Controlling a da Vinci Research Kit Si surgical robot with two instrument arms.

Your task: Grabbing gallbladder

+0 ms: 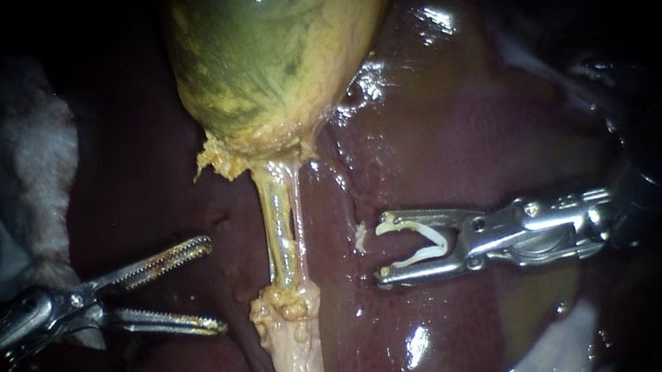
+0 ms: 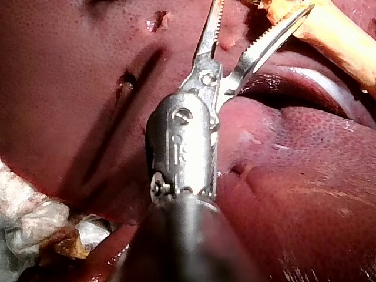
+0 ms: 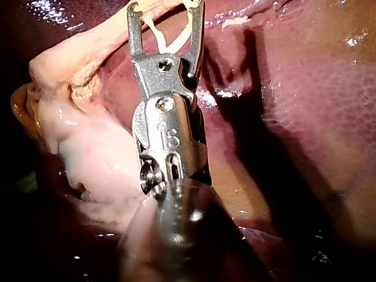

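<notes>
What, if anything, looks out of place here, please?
Only a white clip stands out: it sits between the right instrument's jaws, apart from the tube, not on it. Nothing looks spilled or torn.

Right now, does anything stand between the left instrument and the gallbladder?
Nothing visible. The left instrument, open, sits beside the tube; only bare liver lies between it and the gallbladder. The right instrument holds a clip.

The right instrument's hand (image 3: 167,13) holds a white clip (image 3: 157,36).

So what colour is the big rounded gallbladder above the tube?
The rounded, glossy gallbladder is dark green mottled with yellow, seen best in the endoscope view.
</notes>
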